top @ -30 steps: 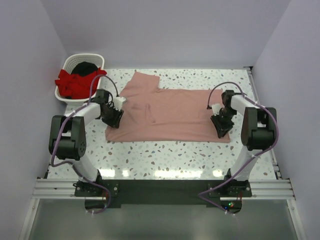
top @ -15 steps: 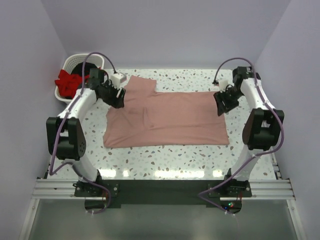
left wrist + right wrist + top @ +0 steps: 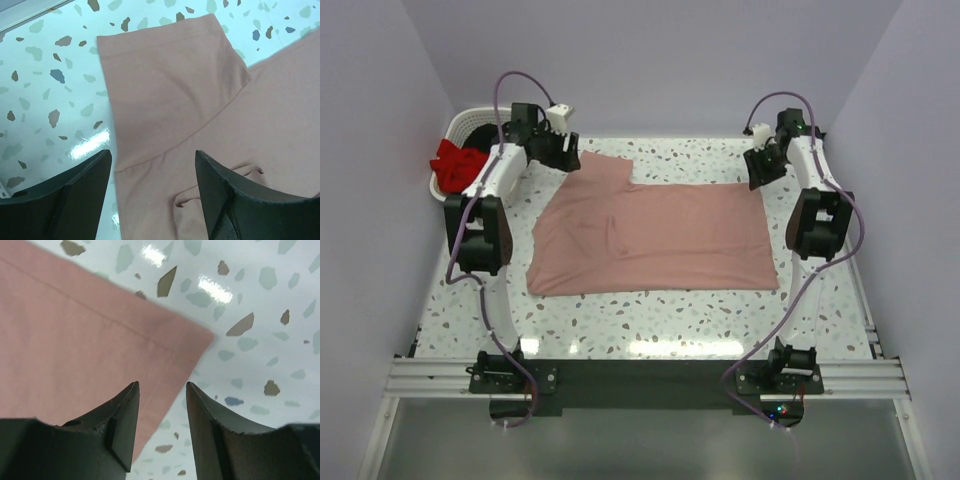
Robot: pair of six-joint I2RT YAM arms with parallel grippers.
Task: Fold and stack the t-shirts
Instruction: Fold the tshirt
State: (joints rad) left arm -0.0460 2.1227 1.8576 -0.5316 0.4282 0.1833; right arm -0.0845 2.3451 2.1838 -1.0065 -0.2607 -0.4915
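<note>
Speckled table (image 3: 650, 310) — far-left white basket (image 3: 468, 118) holds a red t-shirt (image 3: 455, 165).

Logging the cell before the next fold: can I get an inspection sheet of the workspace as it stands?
Surface: speckled white table, glossy.
Job's things: salmon-pink t-shirt flat mid-table, one sleeve out at its far left; red t-shirt draped over the white slatted basket.
Clutter: that basket only, at the far left corner.
End effectors: left end effector open above the sleeve; right end effector open above the shirt's far right corner; both empty.
Cables: purple cables loop above both arms, clear of the cloth.
Surroundings: plain lavender walls; metal rail at the near edge.
</note>
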